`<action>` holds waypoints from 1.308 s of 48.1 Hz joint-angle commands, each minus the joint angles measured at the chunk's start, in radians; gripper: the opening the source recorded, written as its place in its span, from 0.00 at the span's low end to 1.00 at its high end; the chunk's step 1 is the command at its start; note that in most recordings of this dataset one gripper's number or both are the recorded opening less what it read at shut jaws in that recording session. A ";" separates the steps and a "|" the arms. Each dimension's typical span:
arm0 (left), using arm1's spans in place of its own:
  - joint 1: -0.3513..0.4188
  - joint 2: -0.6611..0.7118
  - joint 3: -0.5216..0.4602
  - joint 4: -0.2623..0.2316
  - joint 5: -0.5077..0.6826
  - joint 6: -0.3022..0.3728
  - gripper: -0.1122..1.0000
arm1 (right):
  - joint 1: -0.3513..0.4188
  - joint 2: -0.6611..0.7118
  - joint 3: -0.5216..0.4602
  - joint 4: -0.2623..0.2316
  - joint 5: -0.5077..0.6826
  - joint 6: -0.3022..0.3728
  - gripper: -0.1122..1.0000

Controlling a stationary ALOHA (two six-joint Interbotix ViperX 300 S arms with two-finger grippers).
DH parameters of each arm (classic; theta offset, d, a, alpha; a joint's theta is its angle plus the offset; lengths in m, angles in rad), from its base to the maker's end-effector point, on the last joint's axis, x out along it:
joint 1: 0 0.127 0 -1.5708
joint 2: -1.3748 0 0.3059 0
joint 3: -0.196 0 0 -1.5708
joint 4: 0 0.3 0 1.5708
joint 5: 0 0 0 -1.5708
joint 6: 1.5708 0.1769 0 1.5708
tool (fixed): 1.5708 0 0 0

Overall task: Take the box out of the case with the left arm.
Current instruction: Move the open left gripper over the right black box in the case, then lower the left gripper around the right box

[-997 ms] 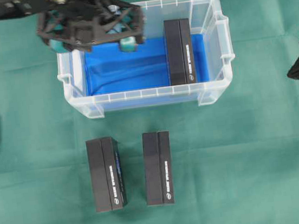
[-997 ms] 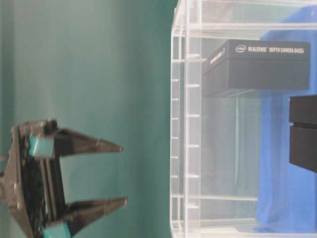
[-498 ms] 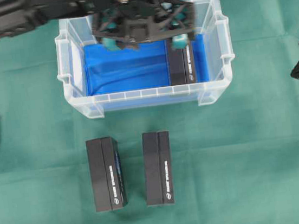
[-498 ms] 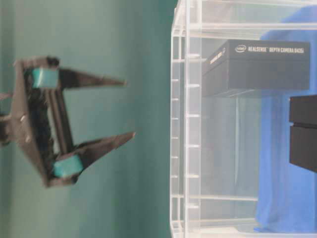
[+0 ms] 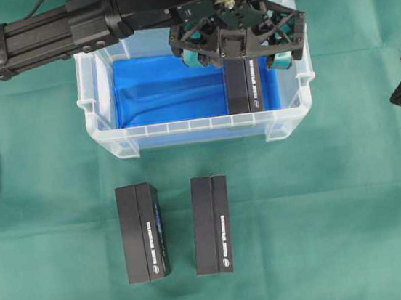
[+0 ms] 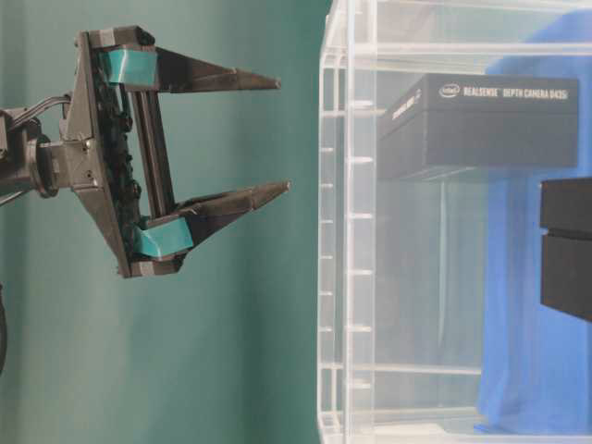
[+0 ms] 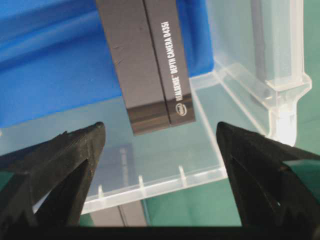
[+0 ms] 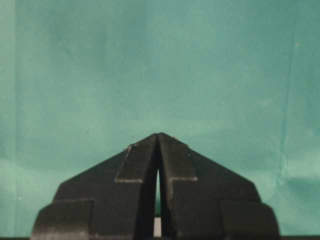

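Looking down past my left gripper (image 7: 160,150), I see its jaws spread wide with nothing between them, and beyond the tips the black box (image 7: 150,60), printed "DEPTH CAMERA D435I", lying on blue cloth (image 7: 50,55) in the clear case (image 7: 280,85). This view lets me read the print along its top and see the case's near wall under my tips.

From overhead, my left arm (image 5: 61,31) reaches across from the left, and the gripper (image 5: 240,46) sits above the right end of the case (image 5: 103,132), covering the far end of the box (image 5: 243,90); the box lies lengthwise near the right wall. This view alone shows two more black boxes on the green surface (image 5: 354,211) in front of the case, one to the left (image 5: 142,232) and one just right of it (image 5: 211,225).

The table-level view, turned sideways, shows the gripper (image 6: 277,134) clear of the case's rim (image 6: 338,231), tips apart, teal pads (image 6: 162,239) visible, and the box's long side (image 6: 481,125) reading "REALSENSE DEPTH CAMERA D435I".

My right gripper (image 8: 158,137) hangs over bare green cloth, jaws closed together, empty.
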State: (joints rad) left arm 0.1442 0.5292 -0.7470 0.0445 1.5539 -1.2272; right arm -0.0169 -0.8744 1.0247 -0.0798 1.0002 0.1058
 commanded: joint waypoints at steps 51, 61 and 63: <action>0.005 -0.021 0.000 0.008 -0.041 -0.002 0.95 | -0.002 0.008 -0.025 0.002 -0.002 0.005 0.10; 0.005 -0.023 0.015 0.009 -0.051 -0.006 0.95 | 0.000 0.008 -0.025 0.002 -0.002 0.005 0.10; 0.005 -0.023 0.018 0.009 -0.054 -0.009 0.95 | -0.002 0.008 -0.025 0.002 -0.002 0.005 0.10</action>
State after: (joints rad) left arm 0.1457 0.5292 -0.7225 0.0476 1.5079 -1.2333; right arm -0.0169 -0.8744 1.0262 -0.0798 1.0002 0.1074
